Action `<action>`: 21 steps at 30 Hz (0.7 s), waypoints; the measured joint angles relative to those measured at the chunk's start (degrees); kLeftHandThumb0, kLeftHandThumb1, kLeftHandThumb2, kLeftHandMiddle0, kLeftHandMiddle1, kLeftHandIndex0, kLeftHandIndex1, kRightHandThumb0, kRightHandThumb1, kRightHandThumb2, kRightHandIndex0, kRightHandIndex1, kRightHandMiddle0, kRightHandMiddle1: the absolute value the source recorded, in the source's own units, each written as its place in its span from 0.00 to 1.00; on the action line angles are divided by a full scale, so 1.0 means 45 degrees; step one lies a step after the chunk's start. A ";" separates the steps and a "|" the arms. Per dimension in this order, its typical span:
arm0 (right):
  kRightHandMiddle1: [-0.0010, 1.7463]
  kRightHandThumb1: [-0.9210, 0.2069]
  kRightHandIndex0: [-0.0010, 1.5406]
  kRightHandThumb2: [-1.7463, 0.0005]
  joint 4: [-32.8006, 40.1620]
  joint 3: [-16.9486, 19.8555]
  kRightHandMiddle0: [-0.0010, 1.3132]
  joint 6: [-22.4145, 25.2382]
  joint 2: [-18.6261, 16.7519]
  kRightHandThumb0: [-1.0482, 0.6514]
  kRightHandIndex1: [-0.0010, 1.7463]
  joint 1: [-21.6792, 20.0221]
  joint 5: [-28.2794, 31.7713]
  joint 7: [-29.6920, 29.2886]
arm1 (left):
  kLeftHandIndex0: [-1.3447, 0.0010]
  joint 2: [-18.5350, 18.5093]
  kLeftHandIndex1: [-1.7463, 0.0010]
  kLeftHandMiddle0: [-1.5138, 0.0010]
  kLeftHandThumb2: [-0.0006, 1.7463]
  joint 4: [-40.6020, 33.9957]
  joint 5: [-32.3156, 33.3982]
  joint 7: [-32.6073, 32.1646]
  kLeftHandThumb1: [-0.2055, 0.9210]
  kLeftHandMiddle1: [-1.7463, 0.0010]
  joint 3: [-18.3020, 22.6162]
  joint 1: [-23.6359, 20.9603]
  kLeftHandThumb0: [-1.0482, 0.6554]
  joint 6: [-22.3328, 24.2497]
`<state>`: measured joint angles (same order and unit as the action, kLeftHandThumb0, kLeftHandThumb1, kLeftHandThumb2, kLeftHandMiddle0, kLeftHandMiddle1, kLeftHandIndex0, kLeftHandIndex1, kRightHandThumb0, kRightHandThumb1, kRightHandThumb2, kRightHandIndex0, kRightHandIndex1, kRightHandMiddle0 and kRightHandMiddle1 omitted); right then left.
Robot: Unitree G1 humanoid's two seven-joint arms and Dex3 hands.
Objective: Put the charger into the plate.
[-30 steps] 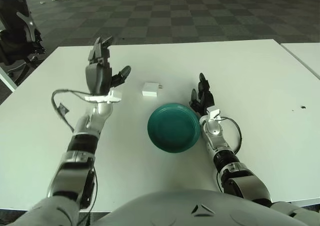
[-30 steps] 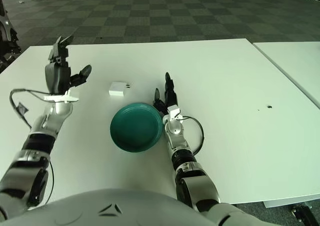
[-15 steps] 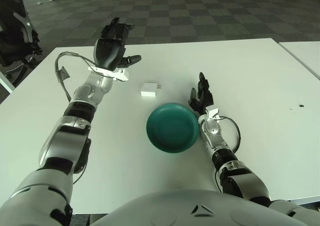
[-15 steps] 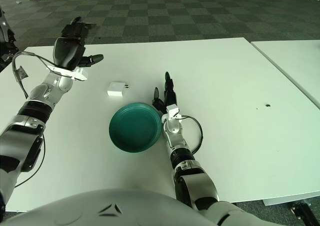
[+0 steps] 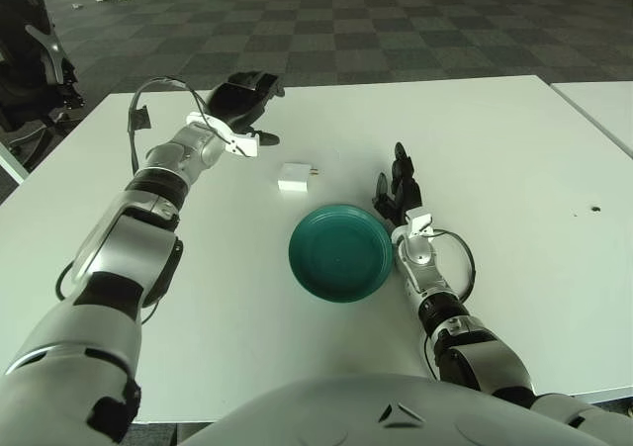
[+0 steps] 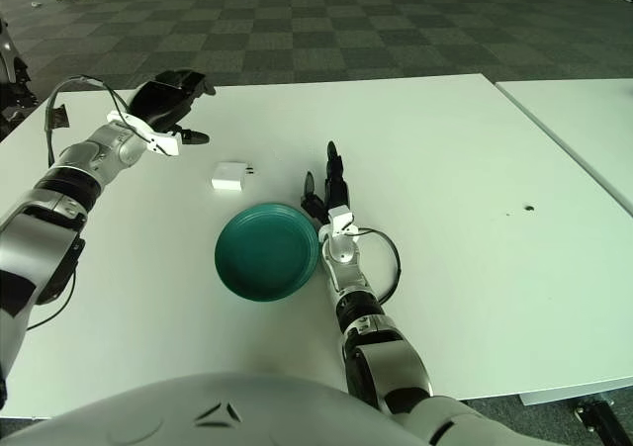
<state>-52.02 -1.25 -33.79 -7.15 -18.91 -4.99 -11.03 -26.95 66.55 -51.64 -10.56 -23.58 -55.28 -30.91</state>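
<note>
A small white charger (image 5: 295,177) lies on the white table (image 5: 495,139), just behind the plate's far-left rim. The dark green plate (image 5: 341,252) holds nothing. My left hand (image 5: 243,98) hovers above the table behind and to the left of the charger, palm down, fingers spread, holding nothing. My right hand (image 5: 398,191) shows beside the plate's right rim, fingers pointing up and relaxed, holding nothing.
A second white table (image 5: 605,105) stands at the right with a narrow gap between. A dark chair (image 5: 35,60) sits off the table's left corner. A small dark speck (image 5: 594,209) marks the table at the right.
My left hand has swung from upright at the table's left to palm-down farther back and right, nearer the charger. The charger, plate and right hand have not moved.
</note>
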 measured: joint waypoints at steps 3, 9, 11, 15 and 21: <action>0.01 0.00 0.00 0.55 0.0000 0.0002 0.02 0.0000 0.0000 0.08 0.00 -0.0002 0.0000 -0.0048 | 1.00 0.0136 0.37 0.87 0.29 0.0645 0.0314 0.0927 1.00 1.00 -0.0051 -0.0388 0.00 -0.0046; 0.02 0.00 0.00 0.55 -0.0003 0.0008 0.02 0.0002 -0.0009 0.08 0.00 -0.0004 0.0006 -0.0104 | 1.00 0.0583 0.41 0.86 0.31 0.1483 0.0840 0.2314 1.00 0.99 -0.0083 -0.0819 0.00 0.0121; 0.02 0.00 0.00 0.55 -0.0006 0.0013 0.01 0.0002 -0.0013 0.08 0.00 -0.0005 0.0008 -0.0113 | 1.00 0.0780 0.41 0.86 0.32 0.1660 0.0943 0.2620 1.00 0.99 -0.0122 -0.0850 0.00 0.0167; 0.02 0.00 0.00 0.55 -0.0019 0.0022 0.01 0.0001 -0.0012 0.08 0.00 -0.0016 0.0008 -0.0133 | 1.00 0.1288 0.43 0.86 0.33 0.1962 0.1050 0.3225 1.00 0.99 -0.0265 -0.0859 0.00 0.0439; 0.03 0.00 0.00 0.55 -0.0064 0.0022 0.00 -0.0013 -0.0026 0.08 0.00 -0.0052 0.0008 -0.0150 | 1.00 0.1948 0.44 0.87 0.34 0.2271 0.1316 0.3935 1.00 1.00 -0.0325 -0.0858 0.00 0.0817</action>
<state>-52.31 -1.15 -33.85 -7.27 -19.14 -4.95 -11.71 -18.19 76.77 -45.72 7.15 -25.04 -59.14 -27.23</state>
